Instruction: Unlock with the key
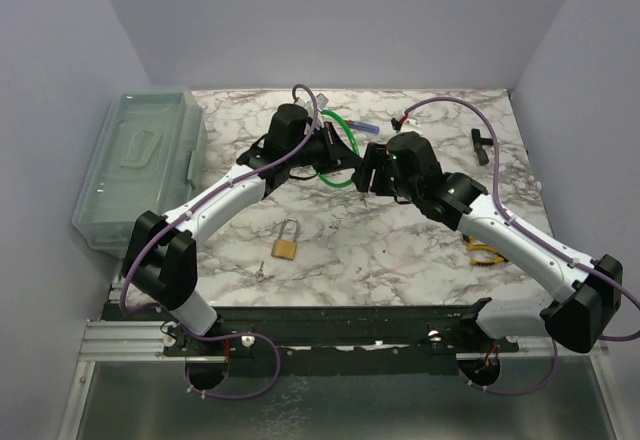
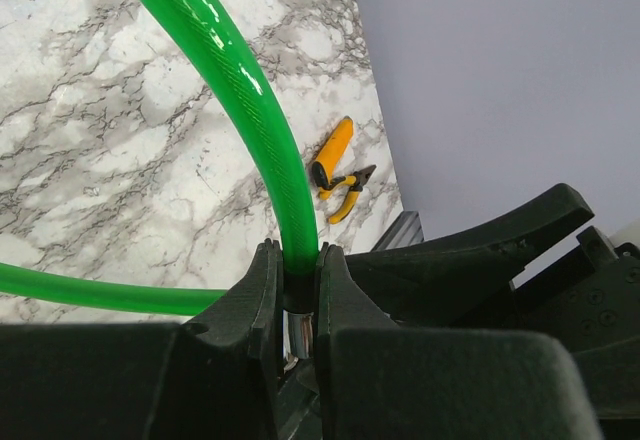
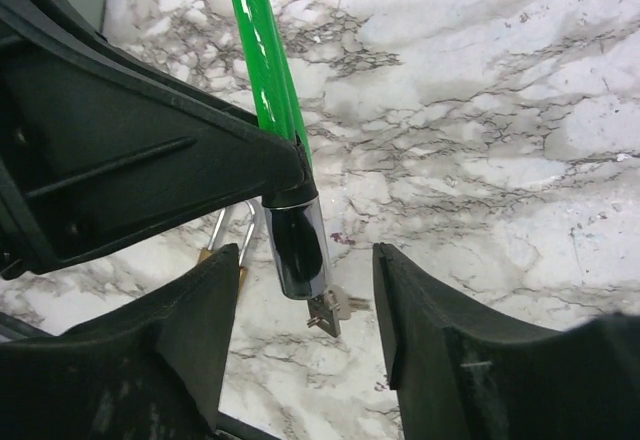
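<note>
Left tool (image 2: 296, 265) on lock (image 3: 297, 240), key (image 3: 326, 312) rightward

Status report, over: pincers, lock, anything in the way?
Left pincer shut on green cable lock at its chrome barrel. Right pincer open, flanking barrel tip and key, touching neither. Nothing blocking; brass padlock lies apart.

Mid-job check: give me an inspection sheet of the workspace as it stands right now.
Surface: marble table, no spills seen.
Job's things: green cable lock; key sits in its chrome cylinder.
Clutter: brass padlock, orange pliers, black tool.
Grippers: left gripper shut on the green cable lock; right gripper open, jaws either side of the key.
Cables: purple cables along both arms, no snag seen.
Surroundings: clear lidded bin at left; plain walls.
</note>
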